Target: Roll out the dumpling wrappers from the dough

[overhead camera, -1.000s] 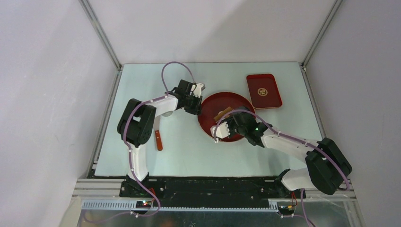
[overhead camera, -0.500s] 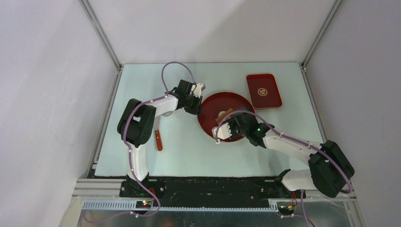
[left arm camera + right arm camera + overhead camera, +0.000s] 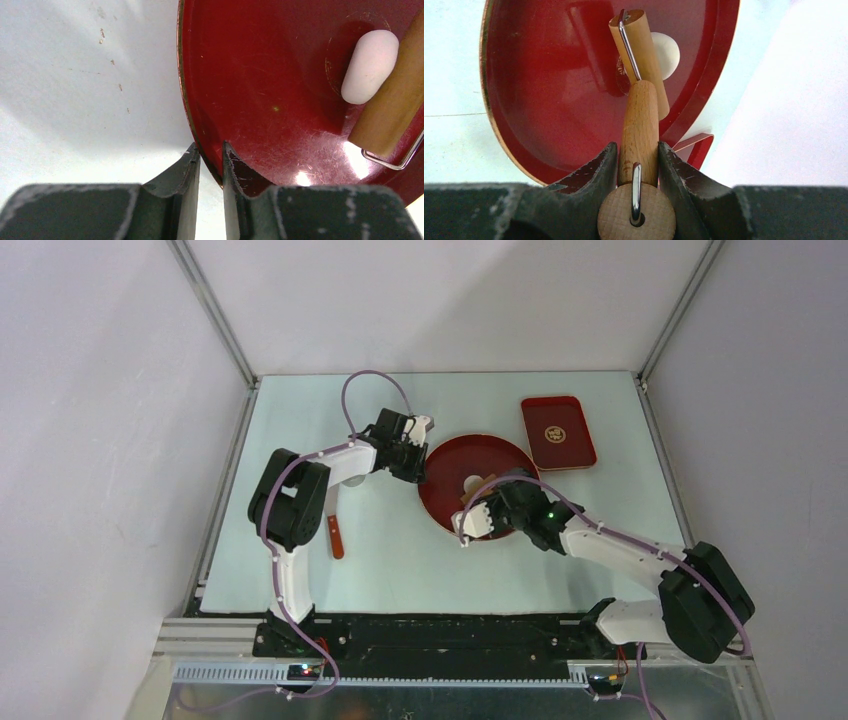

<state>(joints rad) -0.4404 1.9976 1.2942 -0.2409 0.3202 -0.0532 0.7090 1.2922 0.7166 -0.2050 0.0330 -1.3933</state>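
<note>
The dough [image 3: 370, 66] is a small white oval lump lying on the round red plate [image 3: 445, 462]; it also shows as dough [image 3: 473, 483] from above. No dumpling wrappers are in view. My right gripper [image 3: 638, 150] is shut on the handle of a wooden roller [image 3: 640, 120]. The roller's barrel [image 3: 644, 55] rests on the plate against the near side of the dough [image 3: 668, 52]. My left gripper [image 3: 211, 150] is shut on the plate's left rim [image 3: 182, 90], with one finger inside the plate and one outside.
A rectangular red tray [image 3: 558, 432] lies at the back right. A tool with a red-brown handle [image 3: 336, 538] lies on the table under my left arm. The enclosure's walls stand on the left, the right and at the back.
My right gripper has drawn the roller back toward the near edge, and the dough now shows beyond the barrel. The left gripper and the plate have not moved.
</note>
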